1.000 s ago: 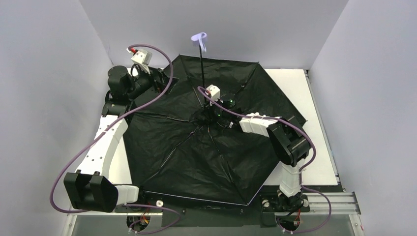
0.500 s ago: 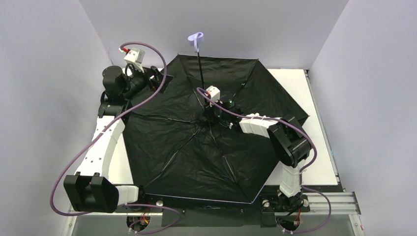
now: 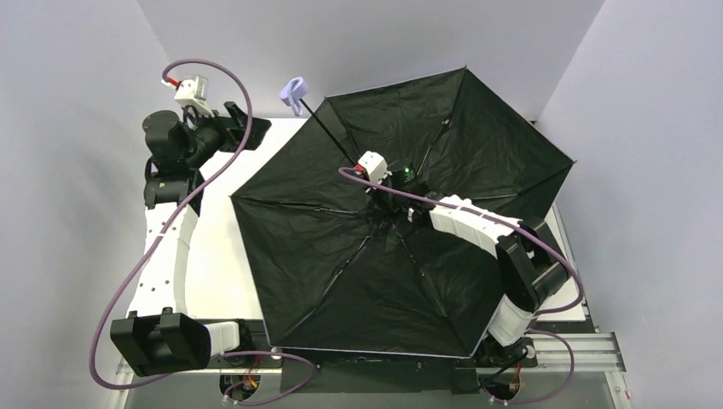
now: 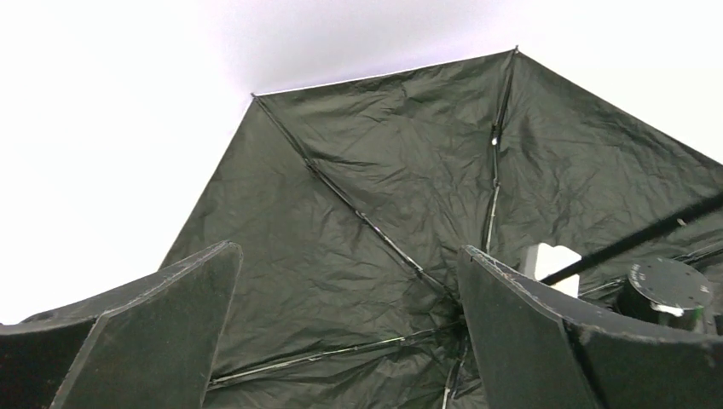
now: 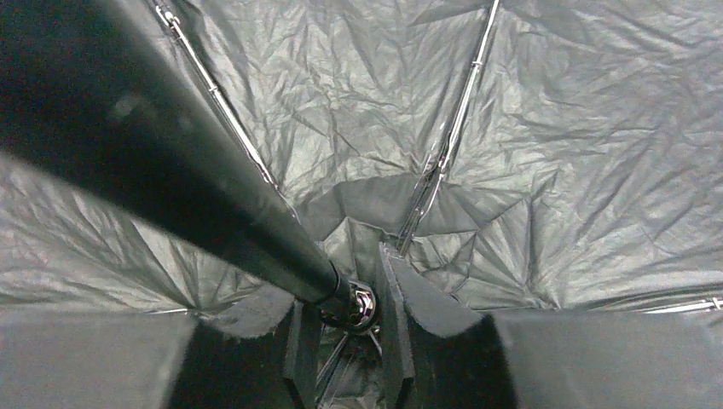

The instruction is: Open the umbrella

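Canopy shift, overhead view: the umbrella (image 3: 341,264) has swung away from the left side toward the right and far side. Its far edge is now raised against the back wall (image 3: 384,34), and the handle (image 3: 294,89) has tipped over to the left.
Arms, overhead view: the left arm (image 3: 170,239) has drawn back to the far-left corner, clear of the fabric. The right arm (image 3: 465,223) reaches in to where the ribs meet.
Meaning for the task: the canopy stands fully spread, so the opening itself looks done. What is left seems to be only letting go or setting it down.
Umbrella's place, overhead view: inner side up, tilted over the right and middle of the white desk (image 3: 217,256). The thin shaft (image 3: 328,129) slants up and to the left.
Left tool (image 4: 348,249), left wrist view: jaws spread wide with nothing between them, facing the canopy's inner side.
Fabric, left wrist view: matte black thin cloth, finely creased, pulled into triangular panels between slim ribs (image 4: 367,217).
Right tool (image 5: 345,308), right wrist view: fingers drawn in on the foot of the shaft, pinching the umbrella beside a shiny metal bead (image 5: 361,305).
Shaft and lining, right wrist view: a smooth, dark, round tube with a slight sheen, and crinkled lining behind it crossed by silvery jointed ribs.
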Controlling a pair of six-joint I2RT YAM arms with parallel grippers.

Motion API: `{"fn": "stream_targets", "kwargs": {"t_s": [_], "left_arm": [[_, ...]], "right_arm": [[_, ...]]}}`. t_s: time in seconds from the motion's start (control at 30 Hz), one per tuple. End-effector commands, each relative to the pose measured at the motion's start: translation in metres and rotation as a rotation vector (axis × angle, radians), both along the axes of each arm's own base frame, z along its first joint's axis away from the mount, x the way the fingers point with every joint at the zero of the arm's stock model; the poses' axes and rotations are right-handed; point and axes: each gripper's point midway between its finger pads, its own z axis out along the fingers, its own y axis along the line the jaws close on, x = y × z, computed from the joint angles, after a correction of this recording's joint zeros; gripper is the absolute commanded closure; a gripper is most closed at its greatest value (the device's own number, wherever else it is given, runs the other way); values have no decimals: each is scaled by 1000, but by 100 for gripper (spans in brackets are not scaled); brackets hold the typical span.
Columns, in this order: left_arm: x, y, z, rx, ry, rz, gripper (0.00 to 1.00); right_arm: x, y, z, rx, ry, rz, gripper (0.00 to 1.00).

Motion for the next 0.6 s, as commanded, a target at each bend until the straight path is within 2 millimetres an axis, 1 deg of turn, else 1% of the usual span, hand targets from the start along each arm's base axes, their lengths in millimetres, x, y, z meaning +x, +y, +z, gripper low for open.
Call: {"fn": "stream_targets", "kwargs": {"t_s": [0.0,0.07,0.1,0.13,0.17,0.2,0.23,0.27,0.3,0.33,0.47,0.5,0.57], "left_arm": [[-8,9,38,-40,-51,30,3],[-10,9,46,-33,-66,18,3],[-10,9,46,-21,-66,7,3],[-14,5,55,-10,-85,-20,3],[-13,4,51,2,-67,-33,3],[-16,1,60,9,-81,-53,3],[-14,1,55,17,-57,-57,3],[-15,0,59,21,-61,-68,3],[-17,0,57,29,-49,-74,3],[-19,-2,59,35,-53,-86,3],[-29,-8,58,61,-47,-134,3],[-31,-8,57,76,-52,-145,3],[-36,-11,60,100,-61,-170,3]], "right_arm": [[16,-24,67,-120,-194,-9,100],[16,-31,84,-166,-238,7,100],[18,-33,94,-175,-263,6,100],[17,-40,102,-216,-288,13,100],[18,-43,113,-234,-314,15,100],[18,-50,122,-282,-344,24,100],[19,-53,131,-298,-368,25,100],[18,-59,141,-343,-404,39,100],[18,-62,150,-362,-427,44,100],[16,-68,161,-409,-466,63,100],[11,-86,191,-564,-571,125,100],[10,-89,195,-618,-595,152,100],[8,-102,212,-711,-646,159,100]]}}
